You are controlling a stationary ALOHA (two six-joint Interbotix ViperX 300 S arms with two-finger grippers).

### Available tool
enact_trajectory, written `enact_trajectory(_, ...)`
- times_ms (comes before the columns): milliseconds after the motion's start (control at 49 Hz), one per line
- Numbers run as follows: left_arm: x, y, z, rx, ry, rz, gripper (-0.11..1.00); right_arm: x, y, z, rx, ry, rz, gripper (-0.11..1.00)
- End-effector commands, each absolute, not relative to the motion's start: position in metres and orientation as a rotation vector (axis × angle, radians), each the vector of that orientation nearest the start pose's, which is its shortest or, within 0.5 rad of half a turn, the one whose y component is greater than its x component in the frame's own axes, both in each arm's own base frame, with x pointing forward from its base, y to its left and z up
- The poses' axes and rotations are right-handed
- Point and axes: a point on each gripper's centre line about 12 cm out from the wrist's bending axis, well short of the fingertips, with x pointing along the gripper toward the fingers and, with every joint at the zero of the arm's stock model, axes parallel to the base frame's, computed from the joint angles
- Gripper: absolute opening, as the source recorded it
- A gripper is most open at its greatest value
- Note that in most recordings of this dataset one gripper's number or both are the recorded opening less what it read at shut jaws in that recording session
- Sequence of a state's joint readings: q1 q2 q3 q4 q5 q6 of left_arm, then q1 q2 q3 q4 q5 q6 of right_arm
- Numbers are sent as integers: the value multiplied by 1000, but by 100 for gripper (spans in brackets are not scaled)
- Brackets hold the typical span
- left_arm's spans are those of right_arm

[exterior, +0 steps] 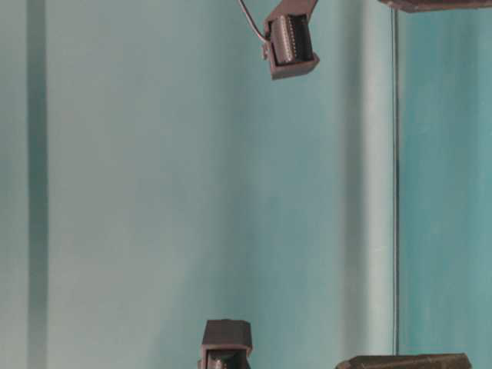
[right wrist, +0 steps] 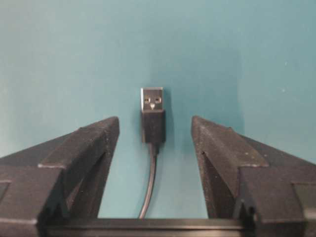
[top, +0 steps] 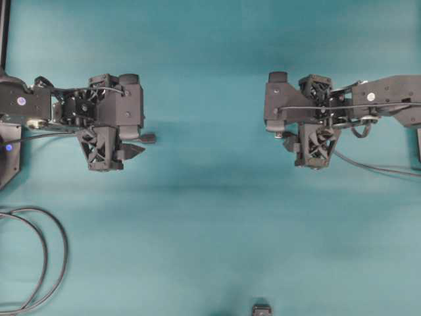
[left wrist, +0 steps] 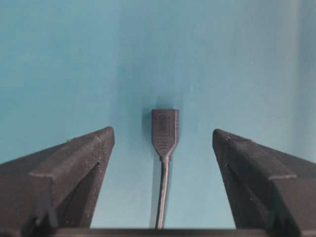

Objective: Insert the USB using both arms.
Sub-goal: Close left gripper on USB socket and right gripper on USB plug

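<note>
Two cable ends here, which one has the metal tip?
The USB between the right gripper's open fingers; its tip is silvery metal. The socket between the left gripper's fingers is all dark.

A teal table [top: 210, 217] carries looped dark cables [top: 39, 257] at eight o'clock, USB [right wrist: 152, 114] and socket [left wrist: 165, 131] resting flat

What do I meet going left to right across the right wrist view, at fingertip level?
Left-hand finger of the right tool → the USB lying on the teal table, clear of both fingers → right-hand finger.
</note>
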State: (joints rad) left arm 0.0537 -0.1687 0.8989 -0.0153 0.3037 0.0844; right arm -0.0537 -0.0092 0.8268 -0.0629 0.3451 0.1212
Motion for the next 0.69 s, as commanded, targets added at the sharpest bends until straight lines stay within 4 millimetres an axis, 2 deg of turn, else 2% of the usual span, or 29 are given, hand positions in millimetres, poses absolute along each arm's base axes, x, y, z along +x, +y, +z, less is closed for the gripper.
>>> enact_trajectory(0,298,17,139,46,1006,7,87,316,-20,108,73,1128,-102,60)
enact_trajectory(673,297,16,139,48,1016,4,87,305,-15,97,117,1144,-123,58)
